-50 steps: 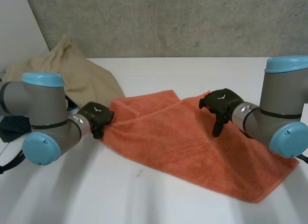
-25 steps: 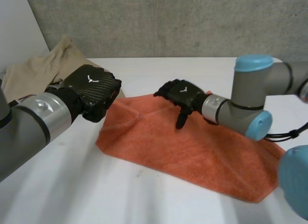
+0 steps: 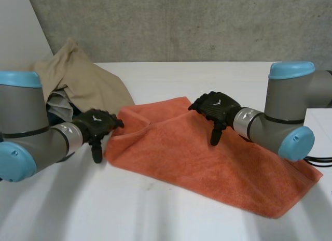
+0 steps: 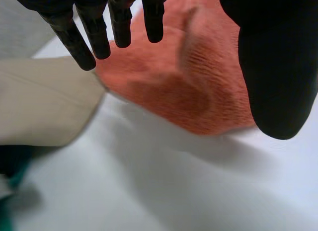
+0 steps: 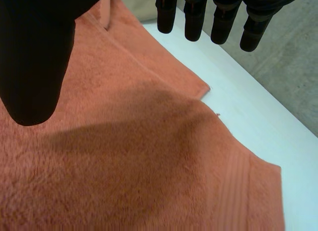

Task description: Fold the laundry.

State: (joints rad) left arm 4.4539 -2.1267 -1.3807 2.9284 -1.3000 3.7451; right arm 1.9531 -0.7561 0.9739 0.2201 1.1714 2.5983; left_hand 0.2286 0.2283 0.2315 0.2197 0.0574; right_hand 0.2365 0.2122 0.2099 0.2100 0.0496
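The left robot hand has dropped to the left corner of the rumpled orange terry towel, fingers relaxed and empty. The right robot hand, also released, hovers over the far edge. The towel lies unfolded on the white tabletop; a corner grasp is probably next.

The towel is plain orange, and the other cloth is tan. The surface is white. The left robot hand and the right robot hand are black.

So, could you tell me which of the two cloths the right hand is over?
The orange towel, under the right hand; the beige cloth lies bunched beyond the left hand.
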